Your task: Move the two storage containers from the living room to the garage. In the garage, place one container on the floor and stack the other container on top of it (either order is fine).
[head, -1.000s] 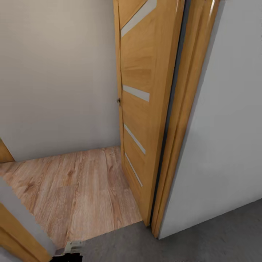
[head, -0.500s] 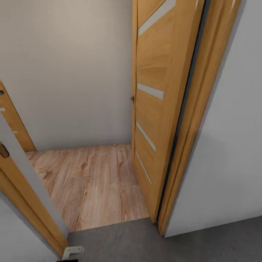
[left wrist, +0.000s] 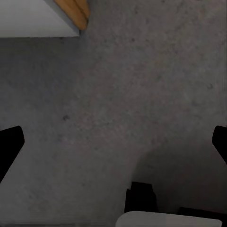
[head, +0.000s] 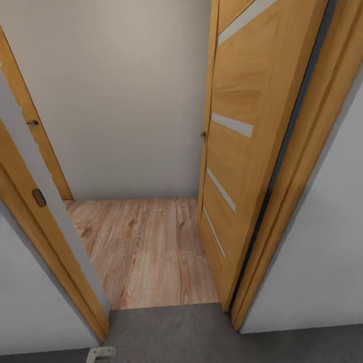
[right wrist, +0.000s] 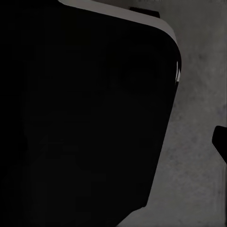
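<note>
Grey concrete garage floor (head: 191,333) meets light wood planks (head: 151,247) at the open oak door (head: 242,166); I'd drive through centred, left gripper (left wrist: 113,142) fingers spread empty, right unreadable.

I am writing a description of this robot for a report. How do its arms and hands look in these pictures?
Little of them is visible. In the left wrist view, the left hand has two flat black fingers with angular tips, and a black block and pale grey rounded housing near the camera. In the right wrist view, a large black rounded body with a pale grey rim appears. No cables or markings are visible.
</note>
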### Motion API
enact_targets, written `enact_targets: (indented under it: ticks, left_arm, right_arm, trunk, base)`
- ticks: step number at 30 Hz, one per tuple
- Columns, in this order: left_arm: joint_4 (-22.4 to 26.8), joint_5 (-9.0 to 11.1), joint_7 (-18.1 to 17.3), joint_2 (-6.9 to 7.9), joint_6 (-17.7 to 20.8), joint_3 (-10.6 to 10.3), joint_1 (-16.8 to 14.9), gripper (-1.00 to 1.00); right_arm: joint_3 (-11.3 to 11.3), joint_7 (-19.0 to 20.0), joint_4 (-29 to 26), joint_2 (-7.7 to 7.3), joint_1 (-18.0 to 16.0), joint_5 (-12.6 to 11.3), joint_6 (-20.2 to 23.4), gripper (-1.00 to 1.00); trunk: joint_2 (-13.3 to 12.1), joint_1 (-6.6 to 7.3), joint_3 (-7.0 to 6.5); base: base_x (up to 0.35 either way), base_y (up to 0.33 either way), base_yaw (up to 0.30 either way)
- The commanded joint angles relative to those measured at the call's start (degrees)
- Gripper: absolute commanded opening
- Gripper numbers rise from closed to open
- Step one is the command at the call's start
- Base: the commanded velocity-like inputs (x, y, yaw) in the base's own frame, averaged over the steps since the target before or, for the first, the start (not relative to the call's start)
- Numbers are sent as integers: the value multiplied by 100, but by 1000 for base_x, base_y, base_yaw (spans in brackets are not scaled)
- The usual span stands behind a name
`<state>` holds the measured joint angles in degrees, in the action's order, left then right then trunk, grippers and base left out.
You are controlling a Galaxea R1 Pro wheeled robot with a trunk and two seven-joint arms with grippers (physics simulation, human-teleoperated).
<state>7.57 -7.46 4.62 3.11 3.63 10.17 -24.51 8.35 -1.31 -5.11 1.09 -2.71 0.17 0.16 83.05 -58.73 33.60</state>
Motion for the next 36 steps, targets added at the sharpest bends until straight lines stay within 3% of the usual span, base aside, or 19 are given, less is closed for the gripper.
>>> enact_targets:
  ticks: [1, 16, 28, 36]
  left_arm:
    - [9, -61, 1, -7, 29, 46, 26, 100]
    - [14, -59, 9, -43, 16, 46, 267, 100]
    - [9, -98, 13, -261, -243, 38, 515, 100]
    - [8, -113, 13, -305, -285, 38, 643, 100]
  right_arm:
    - [35, -12, -2, -1, -1, 1, 2, 100]
    - [21, -21, -5, -25, -1, -11, 2, 100]
    - [-21, -18, 3, -26, 5, -72, 2, 100]
    - [-55, 8, 1, -28, 5, -85, 2, 100]
  trunk:
    - [3, 0, 9]
    - [3, 0, 20]
    - [3, 0, 20]
    - [3, 0, 20]
  base:
    - [0, 0, 136]
    - [0, 0, 29]
    - [0, 0, 0]
    - [0, 0, 0]
